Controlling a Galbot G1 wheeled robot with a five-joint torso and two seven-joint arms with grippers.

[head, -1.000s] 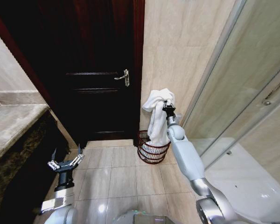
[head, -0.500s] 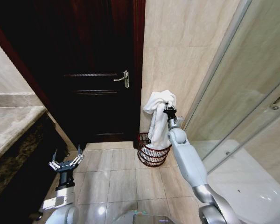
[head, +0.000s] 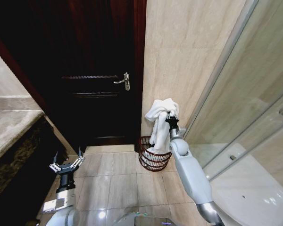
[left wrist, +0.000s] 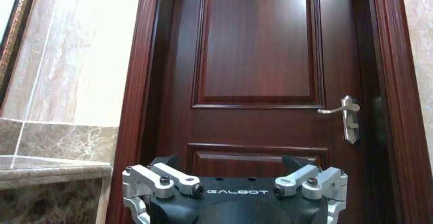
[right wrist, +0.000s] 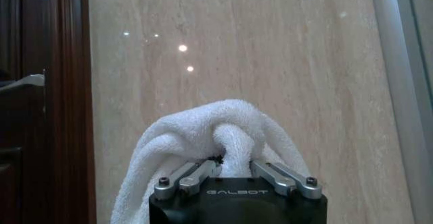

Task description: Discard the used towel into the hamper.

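Above the hamper (head: 154, 159), which stands on the floor against the tiled wall beside the door, the right hand (head: 170, 117) grips a white towel (head: 159, 123) hanging into it. Left hand (head: 66, 165) waits low, fingers spread.

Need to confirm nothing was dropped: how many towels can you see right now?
1: the white towel hangs from the right gripper, above the hamper. Anything deeper inside the hamper would be hidden.

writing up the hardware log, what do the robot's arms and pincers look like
Both arms have smooth light grey shells with rounded joints. The right pincer and left pincer each have a black body marked GALBOT in pale letters, silver metal finger links with dark screws, and dark fingertips.
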